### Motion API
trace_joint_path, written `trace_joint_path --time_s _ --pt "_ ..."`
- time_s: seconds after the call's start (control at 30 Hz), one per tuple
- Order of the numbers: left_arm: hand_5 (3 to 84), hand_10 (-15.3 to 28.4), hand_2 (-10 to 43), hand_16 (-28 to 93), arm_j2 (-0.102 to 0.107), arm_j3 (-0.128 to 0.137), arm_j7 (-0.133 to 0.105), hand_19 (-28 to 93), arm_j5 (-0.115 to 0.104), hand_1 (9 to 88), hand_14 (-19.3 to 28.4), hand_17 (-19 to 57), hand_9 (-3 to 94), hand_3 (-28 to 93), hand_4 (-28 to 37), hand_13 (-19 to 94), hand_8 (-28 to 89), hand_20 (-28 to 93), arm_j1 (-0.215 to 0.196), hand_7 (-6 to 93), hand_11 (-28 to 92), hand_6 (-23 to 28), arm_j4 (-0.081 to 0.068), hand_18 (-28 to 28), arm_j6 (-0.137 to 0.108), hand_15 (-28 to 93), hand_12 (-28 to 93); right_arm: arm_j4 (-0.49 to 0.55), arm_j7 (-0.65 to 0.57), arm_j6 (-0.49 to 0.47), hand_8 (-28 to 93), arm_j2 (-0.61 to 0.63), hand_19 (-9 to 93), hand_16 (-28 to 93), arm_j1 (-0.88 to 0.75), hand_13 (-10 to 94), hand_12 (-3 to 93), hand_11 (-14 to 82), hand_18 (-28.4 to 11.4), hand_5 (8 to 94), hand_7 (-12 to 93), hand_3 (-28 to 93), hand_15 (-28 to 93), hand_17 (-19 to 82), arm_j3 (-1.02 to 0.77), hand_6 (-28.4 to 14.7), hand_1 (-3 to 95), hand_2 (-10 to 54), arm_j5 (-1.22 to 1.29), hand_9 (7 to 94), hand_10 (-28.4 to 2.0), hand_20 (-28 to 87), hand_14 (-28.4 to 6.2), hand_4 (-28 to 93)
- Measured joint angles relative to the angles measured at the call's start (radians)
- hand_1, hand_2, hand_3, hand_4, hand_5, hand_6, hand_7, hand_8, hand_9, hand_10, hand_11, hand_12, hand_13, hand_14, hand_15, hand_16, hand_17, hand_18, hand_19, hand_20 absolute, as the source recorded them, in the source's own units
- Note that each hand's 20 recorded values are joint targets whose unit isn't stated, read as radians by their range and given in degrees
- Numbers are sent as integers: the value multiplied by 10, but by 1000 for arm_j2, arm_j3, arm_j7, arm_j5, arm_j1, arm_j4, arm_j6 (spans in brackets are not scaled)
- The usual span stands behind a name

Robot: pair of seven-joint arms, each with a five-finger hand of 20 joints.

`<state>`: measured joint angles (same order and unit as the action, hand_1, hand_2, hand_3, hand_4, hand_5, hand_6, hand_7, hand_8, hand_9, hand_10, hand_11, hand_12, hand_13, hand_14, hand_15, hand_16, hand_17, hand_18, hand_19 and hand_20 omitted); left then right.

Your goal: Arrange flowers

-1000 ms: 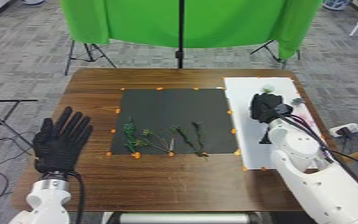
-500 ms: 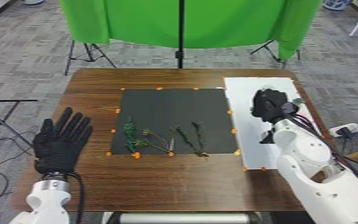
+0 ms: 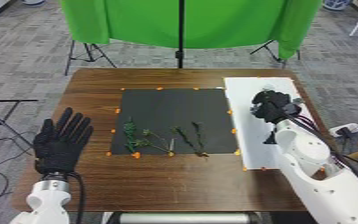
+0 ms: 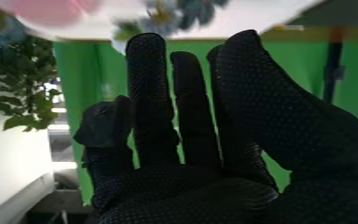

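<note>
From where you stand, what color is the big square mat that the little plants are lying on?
Dark gray, best seen in the head view.

Robotics lab: white robot arms at worktop. Green backdrop, black stand behind, grey floor.

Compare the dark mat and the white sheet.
Colour: the dark mat is near black, the white sheet white.
Shape: dark mat close to square, white sheet longer and narrower.
Use: dark mat holds green stems; white sheet has the right hand over it.
Shared: both lie flat on the table, orange marks along their edges.
</note>
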<state>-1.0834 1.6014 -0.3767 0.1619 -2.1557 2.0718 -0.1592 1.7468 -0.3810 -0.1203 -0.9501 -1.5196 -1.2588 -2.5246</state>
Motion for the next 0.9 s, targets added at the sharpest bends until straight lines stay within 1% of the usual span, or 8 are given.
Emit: trace_joint_path --time_s 0.07,0.13,0.3,0.33,0.4,0.47,0.67,0.9 --pt "366 160 124 -48 0 0 2 277 0 256 156 -95 292 756 -283 197 -95 76 -1 84 133 98 0 127 0 222 76 -21 1 -20 -163 -2 902 172 10 482 123 101 -228 516 190 854 584 281 7 38 503 -95 0 512 -90 563 -120 -283" --pt "365 160 124 -48 0 1 4 276 0 256 155 -94 292 756 -283 197 -94 76 -1 84 133 98 0 126 -1 222 76 -42 3 -46 -164 -4 898 169 19 501 125 109 -228 535 196 843 572 281 13 39 509 -95 -3 537 -89 560 -113 -283" --pt "366 161 124 -48 0 0 10 275 0 257 156 -94 292 757 -283 197 -94 76 0 83 132 99 0 126 0 220 77 -58 25 -91 -157 -13 885 336 26 586 154 157 -222 632 198 709 493 290 5 38 578 -95 -5 673 -90 554 -81 -283" --pt "366 161 123 -48 0 0 10 276 0 257 156 -95 292 757 -283 196 -94 76 1 84 132 99 0 126 0 220 77 -56 30 -90 -153 -15 883 354 26 602 177 160 -221 663 207 674 485 293 0 40 597 -95 -5 706 -87 554 -78 -283" --pt "366 162 123 -48 0 0 11 275 0 257 156 -95 292 757 -283 196 -94 76 1 83 131 100 0 127 0 220 77 -55 38 -86 -74 -17 880 381 26 625 269 95 -220 712 236 633 475 296 -4 34 618 -95 -5 779 -87 557 -75 -283" --pt "366 162 123 -47 0 0 11 275 0 257 156 -95 292 758 -283 196 -94 76 2 82 129 100 0 127 1 219 77 -55 44 -65 -40 -17 880 393 24 645 319 61 -220 763 280 627 469 299 -3 26 622 -95 -5 837 -89 560 -76 -283" --pt "364 163 123 -46 0 6 8 271 2 248 158 -94 291 756 -283 194 -92 76 3 78 129 100 -1 127 1 216 78 -67 58 51 -32 -16 875 406 -1 667 336 53 -221 778 341 677 458 303 15 19 601 -95 -5 857 -90 553 -77 -283" --pt "363 166 136 -44 0 44 -15 271 2 231 160 -95 291 752 -283 193 -90 77 -7 78 125 99 0 127 3 217 79 -7 74 128 -34 4 864 414 -32 669 340 55 -226 774 362 705 461 287 54 16 589 -95 -4 857 -90 548 -76 -283"
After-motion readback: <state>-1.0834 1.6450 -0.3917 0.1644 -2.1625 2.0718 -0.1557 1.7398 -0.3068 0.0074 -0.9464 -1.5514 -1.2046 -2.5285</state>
